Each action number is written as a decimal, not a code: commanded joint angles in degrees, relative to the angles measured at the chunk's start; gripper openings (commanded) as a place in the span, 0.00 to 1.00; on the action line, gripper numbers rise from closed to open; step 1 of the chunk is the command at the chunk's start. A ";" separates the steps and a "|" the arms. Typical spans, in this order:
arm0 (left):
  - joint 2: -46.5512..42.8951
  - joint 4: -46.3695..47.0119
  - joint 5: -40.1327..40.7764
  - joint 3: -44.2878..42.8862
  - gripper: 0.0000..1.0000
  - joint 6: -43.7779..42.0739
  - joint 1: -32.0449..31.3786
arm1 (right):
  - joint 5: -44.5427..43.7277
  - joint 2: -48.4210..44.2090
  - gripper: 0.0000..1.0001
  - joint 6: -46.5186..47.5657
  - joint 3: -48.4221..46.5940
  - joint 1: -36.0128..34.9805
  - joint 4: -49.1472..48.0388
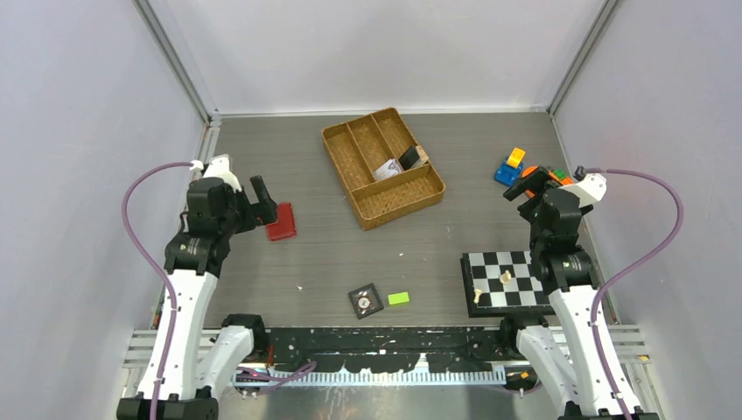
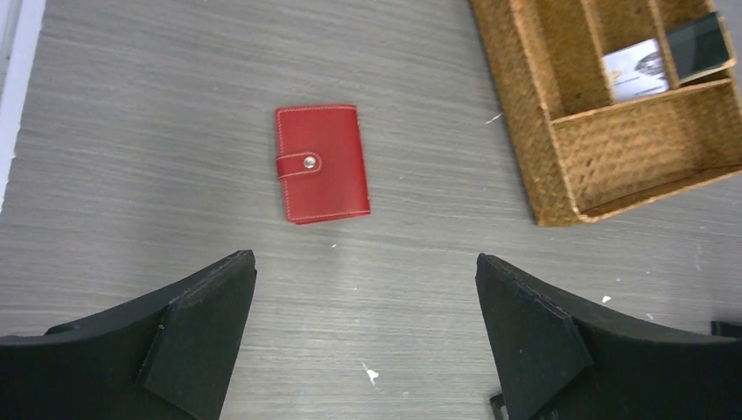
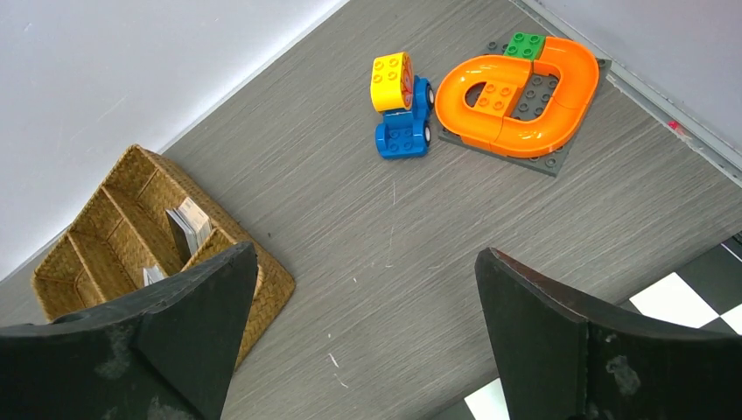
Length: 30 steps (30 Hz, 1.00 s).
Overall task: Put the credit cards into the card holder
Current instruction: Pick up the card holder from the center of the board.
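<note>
Credit cards lean in a long compartment of the woven tray, against its crosswise divider. The red card holder lies snapped shut on the table, left of that tray. My left gripper hangs left of the tray and my right gripper to its right, both with jaws spread wide, holding nothing.

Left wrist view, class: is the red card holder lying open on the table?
No. The card holder lies shut, with its short tab snapped across the front cover.
</note>
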<state>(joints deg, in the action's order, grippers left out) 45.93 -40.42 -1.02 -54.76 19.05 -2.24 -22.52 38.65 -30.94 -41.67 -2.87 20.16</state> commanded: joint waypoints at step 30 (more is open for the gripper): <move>37.77 6.20 2.07 -3.05 1.00 4.06 -1.74 | 12.76 0.81 1.00 -1.23 1.17 0.07 -4.14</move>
<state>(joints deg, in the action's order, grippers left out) 79.57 -39.09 -3.99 -53.43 21.12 -3.75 -12.32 39.07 -32.45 -40.69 -2.87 19.25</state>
